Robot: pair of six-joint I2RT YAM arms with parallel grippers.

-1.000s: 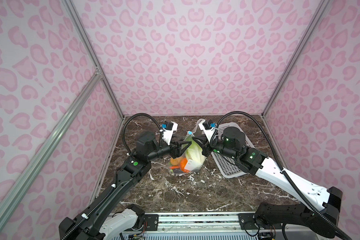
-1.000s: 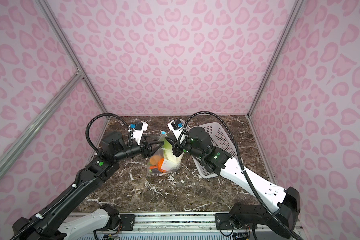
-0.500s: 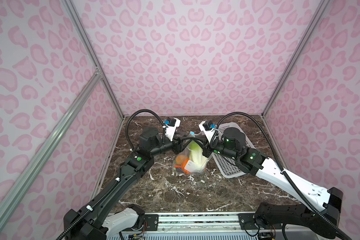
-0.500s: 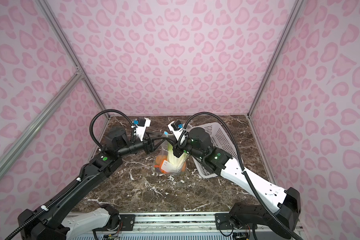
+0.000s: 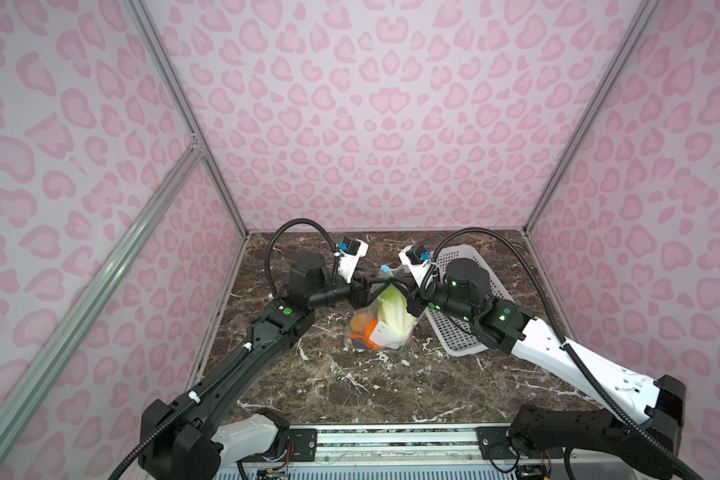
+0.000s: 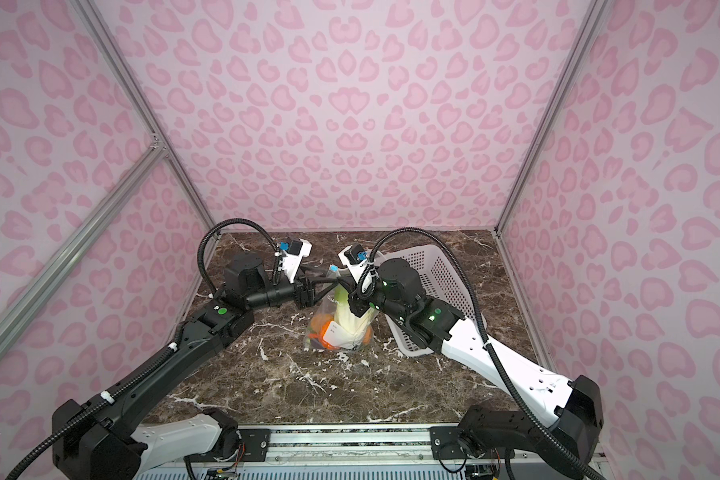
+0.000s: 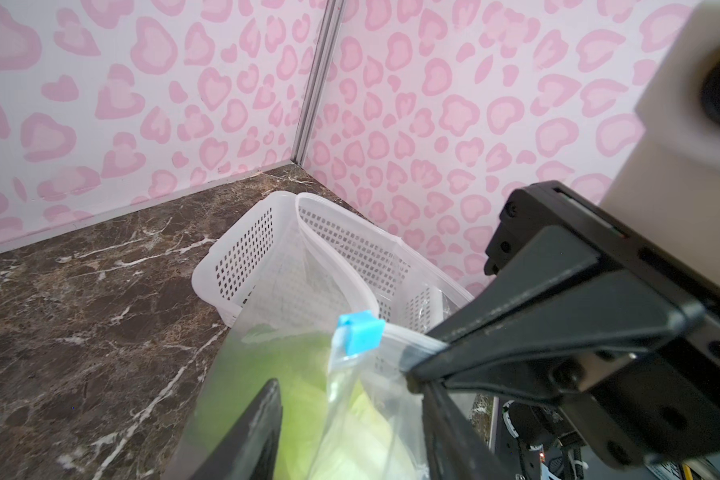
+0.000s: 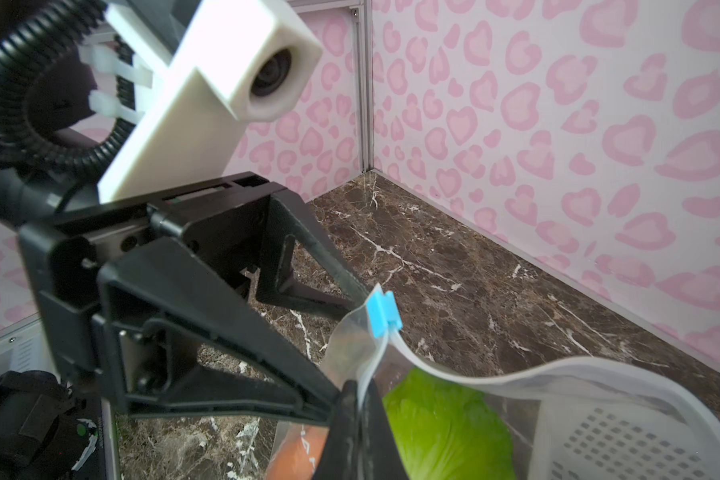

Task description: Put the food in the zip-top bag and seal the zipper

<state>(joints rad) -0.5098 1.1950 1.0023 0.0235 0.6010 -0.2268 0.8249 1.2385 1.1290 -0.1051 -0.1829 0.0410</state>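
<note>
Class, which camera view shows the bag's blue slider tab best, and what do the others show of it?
The right wrist view: the blue slider tab is close and sharp, astride the pale zipper strip. The left wrist view shows the tab close too. In both top views it is a tiny blue speck.

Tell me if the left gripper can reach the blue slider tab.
Probably yes: the left gripper is open with the blue slider tab just ahead of its fingers; the right gripper pinches the zipper beside it.
</note>
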